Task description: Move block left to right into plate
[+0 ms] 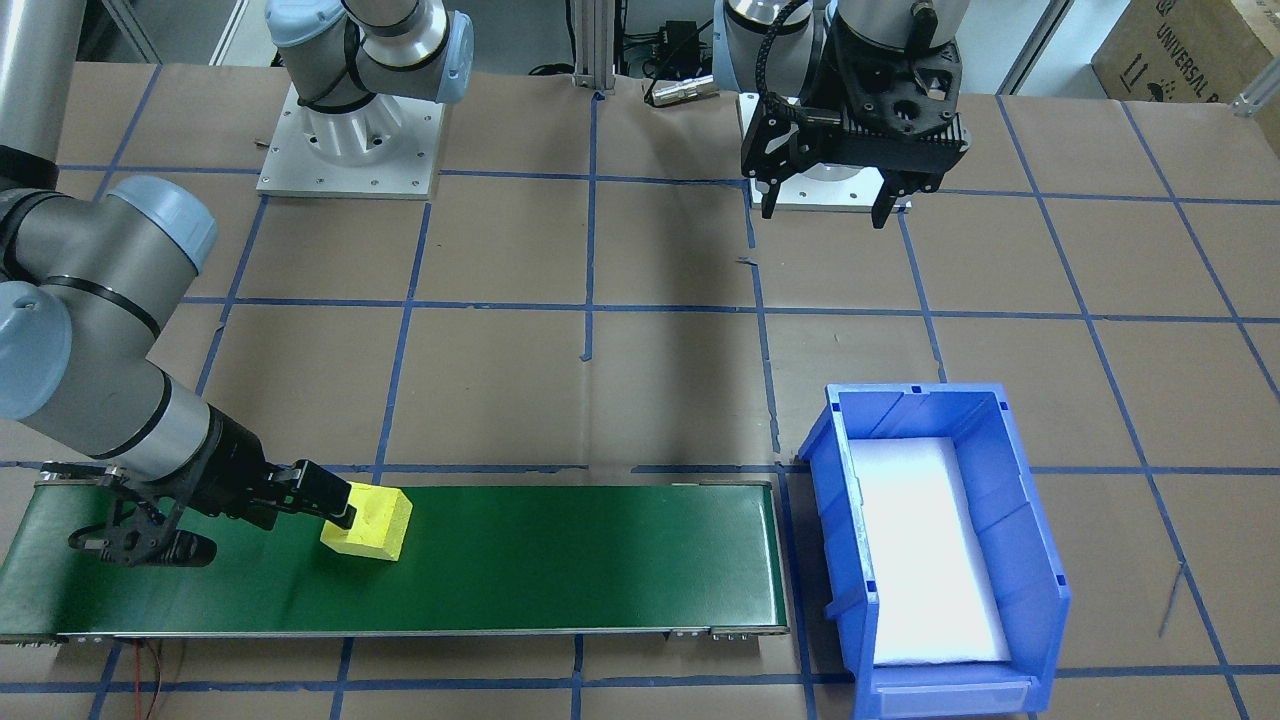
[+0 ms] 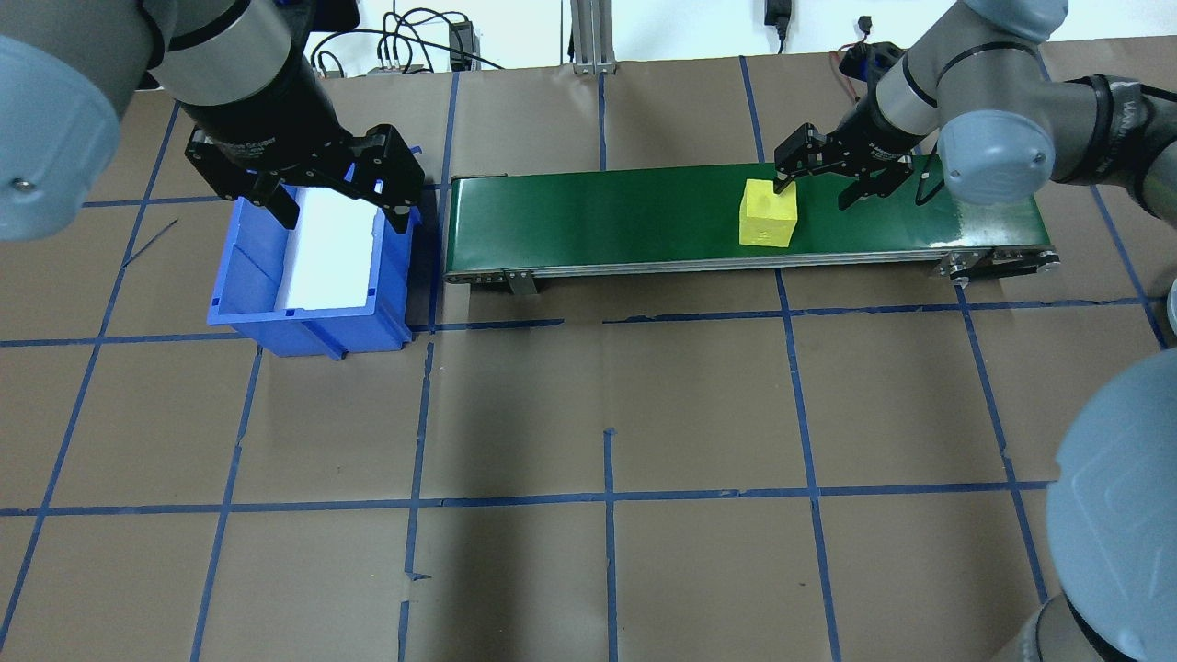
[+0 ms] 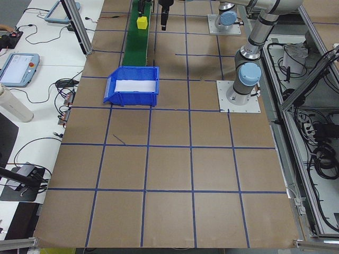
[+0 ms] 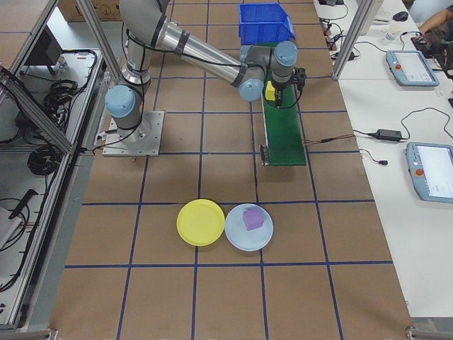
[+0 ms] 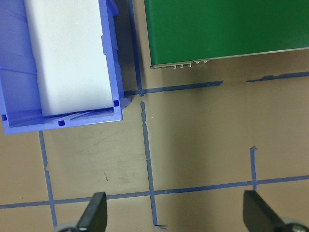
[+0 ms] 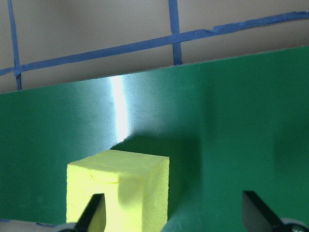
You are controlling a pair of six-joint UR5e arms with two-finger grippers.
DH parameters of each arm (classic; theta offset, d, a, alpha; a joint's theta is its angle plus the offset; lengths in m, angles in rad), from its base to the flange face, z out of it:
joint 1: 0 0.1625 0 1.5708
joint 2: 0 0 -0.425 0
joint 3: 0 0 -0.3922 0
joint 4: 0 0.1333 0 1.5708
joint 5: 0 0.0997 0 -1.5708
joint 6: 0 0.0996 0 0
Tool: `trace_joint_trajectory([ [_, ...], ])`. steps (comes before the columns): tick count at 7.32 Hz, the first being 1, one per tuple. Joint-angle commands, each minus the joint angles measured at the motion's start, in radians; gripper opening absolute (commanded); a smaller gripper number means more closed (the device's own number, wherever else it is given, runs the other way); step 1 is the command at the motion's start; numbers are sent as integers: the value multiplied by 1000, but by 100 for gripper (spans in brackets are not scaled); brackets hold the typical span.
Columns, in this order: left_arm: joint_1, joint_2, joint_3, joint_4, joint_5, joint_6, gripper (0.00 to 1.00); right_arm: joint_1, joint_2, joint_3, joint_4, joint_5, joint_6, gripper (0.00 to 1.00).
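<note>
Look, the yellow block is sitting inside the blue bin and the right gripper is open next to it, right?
Not quite. The yellow block sits on the green conveyor belt, not inside the blue bin, as the overhead view shows. The right gripper is indeed open beside it.

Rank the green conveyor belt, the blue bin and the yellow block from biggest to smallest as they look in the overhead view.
1. Green conveyor belt, by far the longest.
2. Blue bin, shorter but deeper.
3. Yellow block, the smallest, sitting on the belt.
All three lie in one row at like distance from the camera, so the order is safe.
</note>
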Motion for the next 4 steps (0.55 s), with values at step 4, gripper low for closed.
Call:
trace_joint_trajectory([
  [4,2,0,0,0,0,0,100,0,24,-8,-21,2,1,100],
])
